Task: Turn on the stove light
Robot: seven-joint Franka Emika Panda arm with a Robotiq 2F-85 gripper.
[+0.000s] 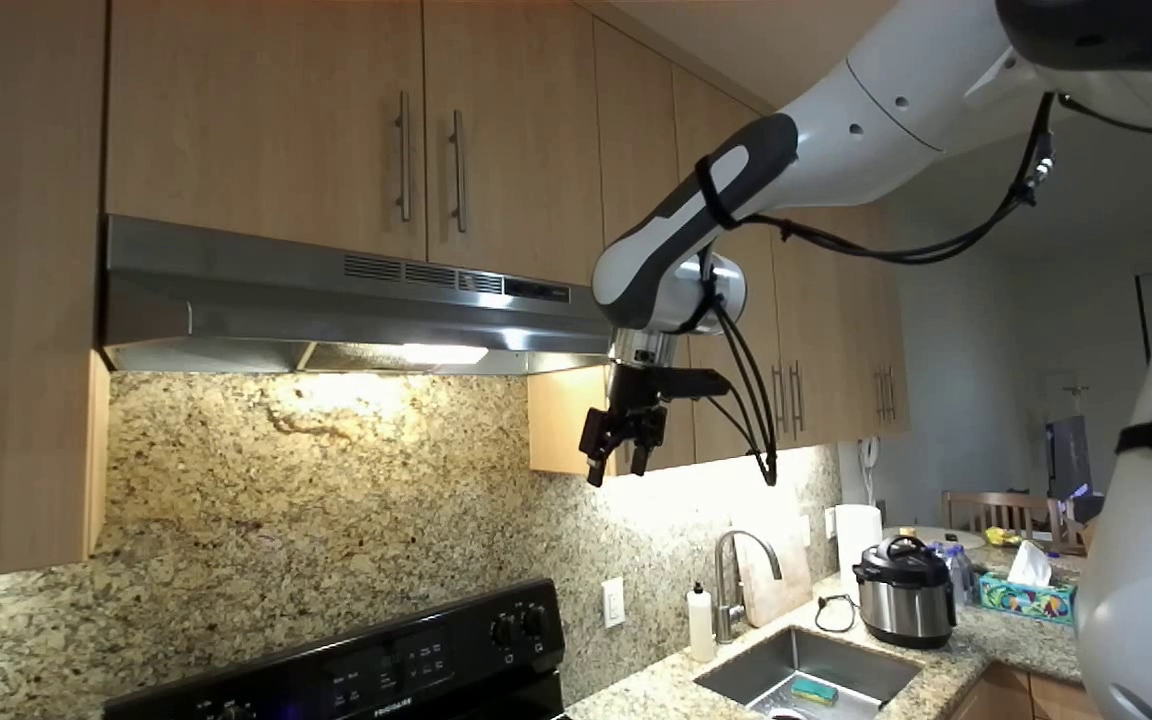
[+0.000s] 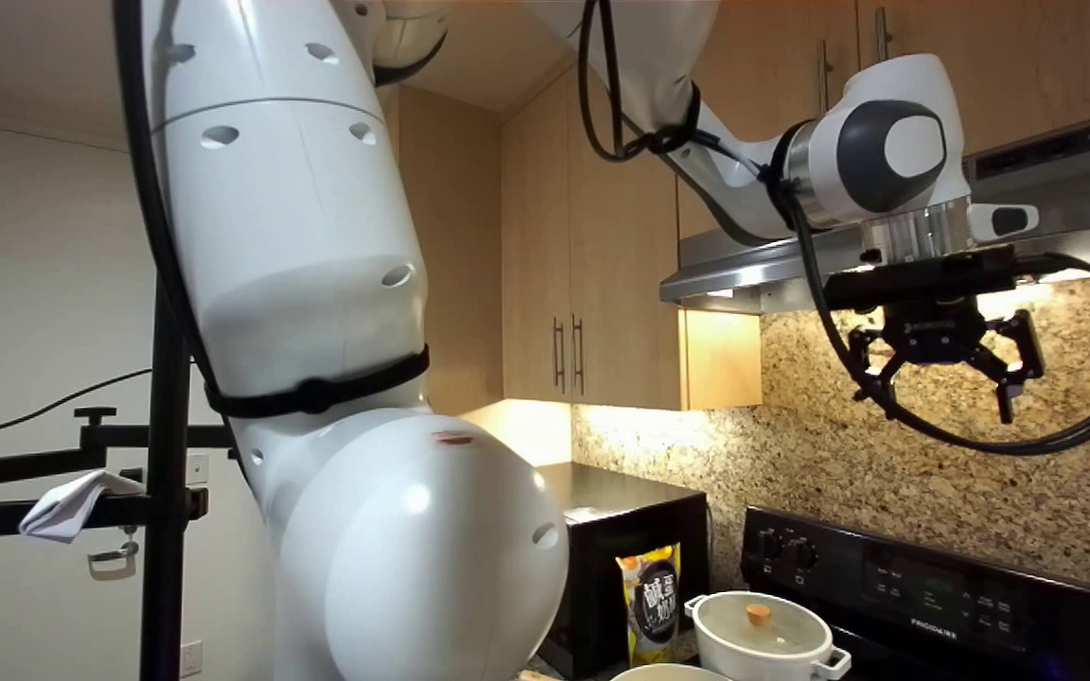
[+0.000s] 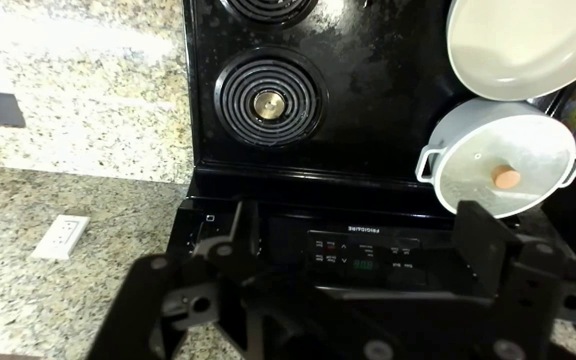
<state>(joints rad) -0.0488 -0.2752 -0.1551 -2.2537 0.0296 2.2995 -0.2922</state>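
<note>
The steel range hood (image 1: 336,312) hangs under the wooden cabinets and also shows in an exterior view (image 2: 1075,189). Its stove light (image 1: 444,354) is lit and brightens the granite backsplash. A dark control panel (image 1: 536,290) sits on the hood's front at its right end in that view. My gripper (image 1: 618,470) points down, apart from the hood and lower than it. Its fingers are spread in an exterior view (image 2: 942,402). In the wrist view the gripper (image 3: 360,225) is open and empty, high above the black stove (image 3: 368,150).
A white lidded pot (image 3: 508,165) and a cream pan (image 3: 523,45) stand on the stove. Wooden cabinets (image 1: 516,130) border the hood above. The granite backsplash (image 1: 336,490) is behind. A sink (image 1: 806,665) and soap bottle (image 1: 701,622) are beside the stove.
</note>
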